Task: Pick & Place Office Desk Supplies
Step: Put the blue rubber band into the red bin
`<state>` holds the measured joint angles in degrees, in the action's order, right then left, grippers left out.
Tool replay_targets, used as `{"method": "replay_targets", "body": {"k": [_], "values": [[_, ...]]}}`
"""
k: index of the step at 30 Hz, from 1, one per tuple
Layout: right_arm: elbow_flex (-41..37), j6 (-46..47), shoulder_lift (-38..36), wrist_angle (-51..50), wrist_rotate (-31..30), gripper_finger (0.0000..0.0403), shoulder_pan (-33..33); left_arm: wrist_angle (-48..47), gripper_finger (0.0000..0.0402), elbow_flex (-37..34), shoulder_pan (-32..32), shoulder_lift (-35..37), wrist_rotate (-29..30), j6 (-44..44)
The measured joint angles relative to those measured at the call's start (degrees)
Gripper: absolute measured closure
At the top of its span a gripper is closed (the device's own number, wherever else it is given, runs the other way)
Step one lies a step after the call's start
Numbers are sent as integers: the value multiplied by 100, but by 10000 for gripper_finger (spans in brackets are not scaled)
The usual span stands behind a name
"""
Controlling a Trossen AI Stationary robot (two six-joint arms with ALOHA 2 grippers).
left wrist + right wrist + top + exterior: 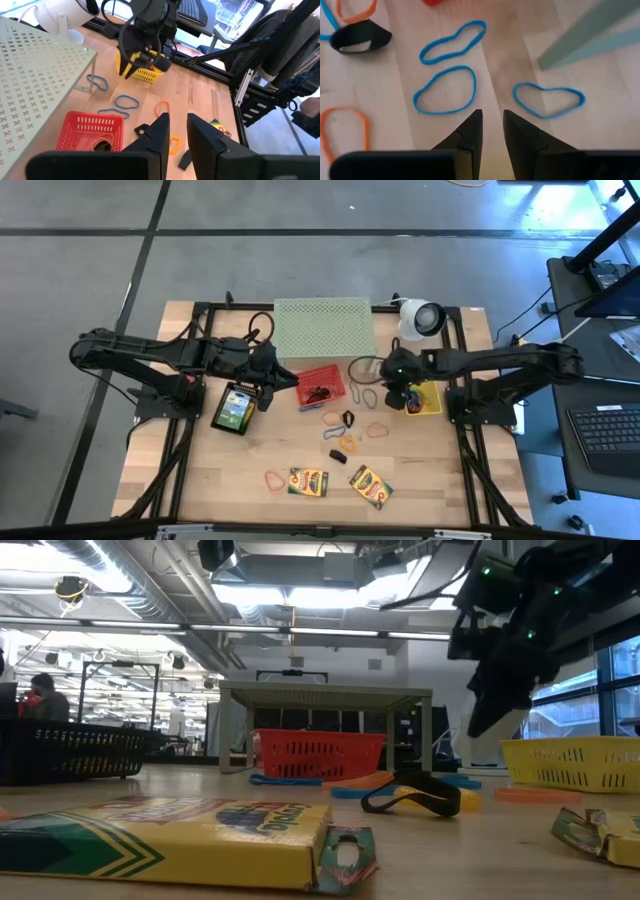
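Note:
Two yellow-and-green crayon boxes lie flat near the table's near edge, and something colourful lies in a black tray. Blue rubber bands, orange ones and a black clip lie loose on the wood. My right gripper hangs slanting down over the blue bands beside the yellow basket, its fingers a little apart with nothing between them. My left gripper waits above the red basket's left edge, narrowly open and holding nothing.
A red basket holding dark items stands mid-table. The pale green mesh stand and a white round lamp sit at the far edge; one leg of the stand comes down close to my right gripper.

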<state>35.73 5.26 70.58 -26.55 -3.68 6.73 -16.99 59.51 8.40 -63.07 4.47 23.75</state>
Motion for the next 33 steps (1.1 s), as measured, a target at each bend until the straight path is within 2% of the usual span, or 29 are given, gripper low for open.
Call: {"method": "replay_targets", "body": {"k": [13, 18, 25, 33], "values": [[0, -149, 776, 635, -42, 318, -32, -2, 341, 0, 0, 0, -8, 4], [0, -171, 967, 689, -56, 288, -34, -2, 341, 0, 0, 0, -109, 10], [0, -295, 1164, 749, -879, 239, -32, 0, 341, 0, 0, 0, -120, 50], [2, -293, 1423, 888, -896, 225, -13, 0, 341, 0, 0, 0, -170, 107]]}}
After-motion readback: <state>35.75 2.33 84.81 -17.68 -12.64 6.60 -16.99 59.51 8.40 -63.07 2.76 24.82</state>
